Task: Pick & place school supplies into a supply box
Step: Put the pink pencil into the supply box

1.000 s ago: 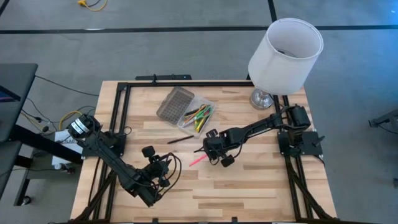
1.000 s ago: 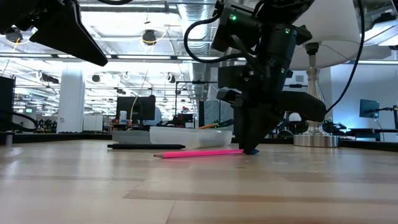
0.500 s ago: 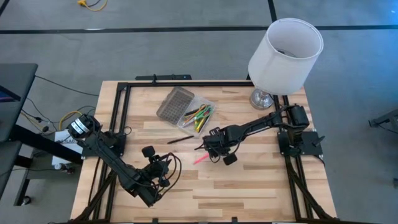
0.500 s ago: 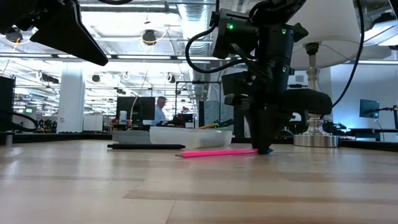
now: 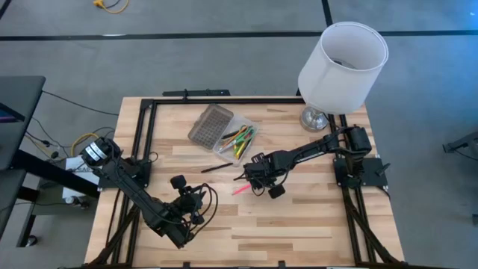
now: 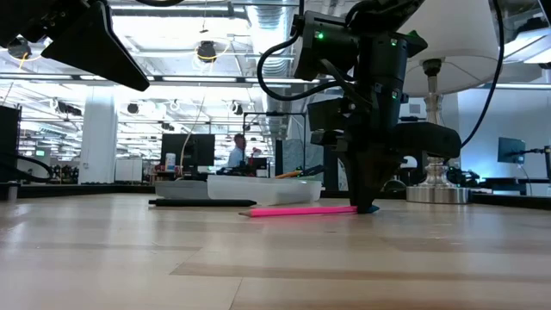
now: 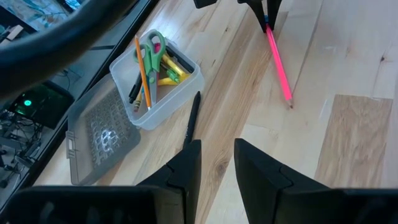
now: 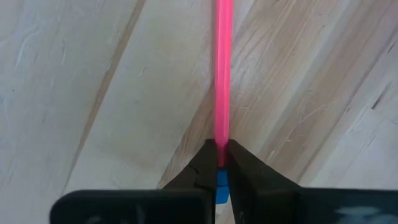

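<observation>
High: right pincer [image 5: 254,181] holds pink pen [image 5: 240,190] by one end, barely moved from a second ago. Low: pen flat on bench [image 6: 275,258], not lifted. Left wrist: left pincer [image 7: 217,163] narrow, empty, idle. Right wrist: fingers [image 8: 244,165] clamp pen end.

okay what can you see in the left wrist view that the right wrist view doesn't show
Only the left wrist view shows the open supply box holding scissors and a pencil, its grey lid lying beside it, a dark pen on the table, and the left gripper, open.

Only the right wrist view shows, up close, the right gripper shut on the end of the pink pencil.

Both show that pink pencil lying on the wooden table.
</observation>
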### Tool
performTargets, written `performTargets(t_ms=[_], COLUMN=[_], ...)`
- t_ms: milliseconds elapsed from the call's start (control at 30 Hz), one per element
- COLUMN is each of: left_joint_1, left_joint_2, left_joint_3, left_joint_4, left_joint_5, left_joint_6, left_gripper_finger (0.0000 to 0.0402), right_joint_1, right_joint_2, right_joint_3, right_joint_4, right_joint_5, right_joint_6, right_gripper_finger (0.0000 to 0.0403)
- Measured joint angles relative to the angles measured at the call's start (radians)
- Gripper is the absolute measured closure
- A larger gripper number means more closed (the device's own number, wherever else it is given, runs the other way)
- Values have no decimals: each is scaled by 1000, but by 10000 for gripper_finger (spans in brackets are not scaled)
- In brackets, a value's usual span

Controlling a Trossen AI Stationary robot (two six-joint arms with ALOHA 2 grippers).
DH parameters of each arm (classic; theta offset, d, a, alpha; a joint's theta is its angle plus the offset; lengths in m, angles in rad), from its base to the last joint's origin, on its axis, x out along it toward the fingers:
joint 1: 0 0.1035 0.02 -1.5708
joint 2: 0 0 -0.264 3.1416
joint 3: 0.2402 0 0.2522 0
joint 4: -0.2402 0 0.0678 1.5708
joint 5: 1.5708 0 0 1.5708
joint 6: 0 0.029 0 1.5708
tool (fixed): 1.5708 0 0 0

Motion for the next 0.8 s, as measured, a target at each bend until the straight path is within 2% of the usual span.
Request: performTargets(t_ms=[267, 533, 800], left_joint_1=[0, 0, -1], left_joint_2=[0, 0, 0], left_joint_3=[0, 0, 0], left_joint_4=[0, 0, 0], left_joint_5=[1, 3, 3], left_joint_6=[0, 0, 0], left_gripper_finger=[311, 311, 311], right_joint_1=[0, 8, 5], right_joint_2=[-1, 2, 2], right_joint_3=[0, 10, 46], right_joint_4=[0, -12, -4], right_joint_5=[18, 102, 103], right_joint_6=[-2, -20, -32], right_gripper_finger=[399, 401, 401])
